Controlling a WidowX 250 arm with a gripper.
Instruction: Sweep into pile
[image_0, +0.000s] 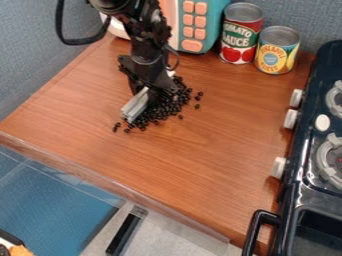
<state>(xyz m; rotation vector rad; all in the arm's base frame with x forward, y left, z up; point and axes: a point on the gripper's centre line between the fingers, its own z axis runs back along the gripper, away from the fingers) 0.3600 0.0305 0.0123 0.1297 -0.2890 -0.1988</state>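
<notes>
At the far left of the scatter, a few stray beans (127, 130) are seen on the counter (194, 155), just in front of the lower end of a pale grey sweeping bar (135, 105). The bar is held at a slant, its lower end reaching down to the counter beside the beans. It appears to be pinched in the claw (151, 91), which hangs down over the work, though the exact grip is partly hidden by the dark fingers.

To the right of the bar, most of the beans are gathered in one dark heap (164, 106), partly covered from view by the claw. The heap is drawn out rather than rounded, and its front edge is ragged. Farther right, some loose beans (197, 98) are left apart from it, with another one nearer the front.

The task is judged to be well advanced but unfinished: the bulk is together, while the strays on both sides are left to be brought in and the outline is left to be tightened. Behind, a teal toy appliance (207, 22) is seen, then a tomato sauce can (241, 35) and a pineapple can (276, 50); at the far right, the toy stove (304, 192) is placed, well apart from the beans.
</notes>
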